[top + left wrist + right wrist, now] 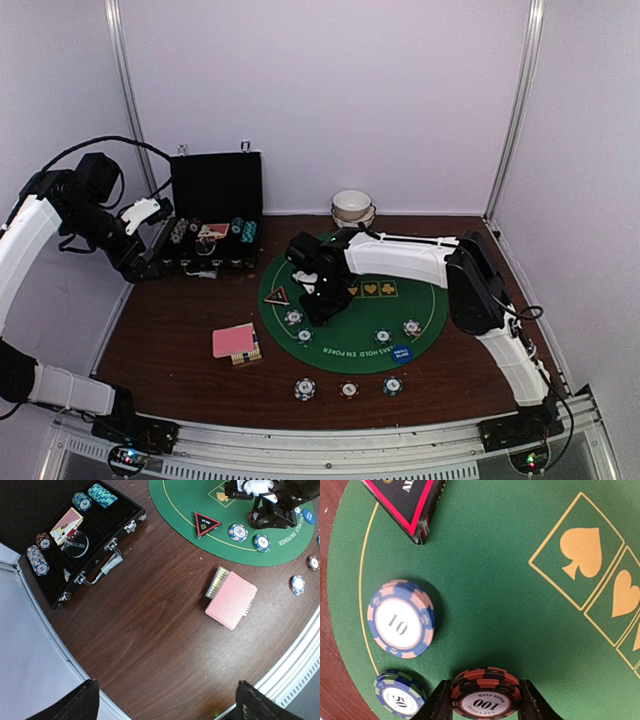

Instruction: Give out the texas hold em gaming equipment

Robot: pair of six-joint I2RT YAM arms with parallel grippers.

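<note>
My right gripper (485,696) is shut on a small stack of orange-and-black "100" poker chips (485,680), held just over the green mat (510,580). To its left on the mat lie a blue-and-pink "10" chip (400,625) and a blue-green "50" chip (399,696), with the red triangular button (407,500) beyond them. In the top view this gripper (322,302) is over the mat's left side. My left gripper (165,690) hangs open and empty above bare wood, near the black case (215,190). The pink-backed cards (232,340) lie left of the mat.
The open case holds chip rows (38,560), cards and a dealer button (76,545). More chips (383,337) and a blue button (401,353) lie on the mat. Three chips (348,390) sit on the wood in front. White bowls (352,207) stand at the back.
</note>
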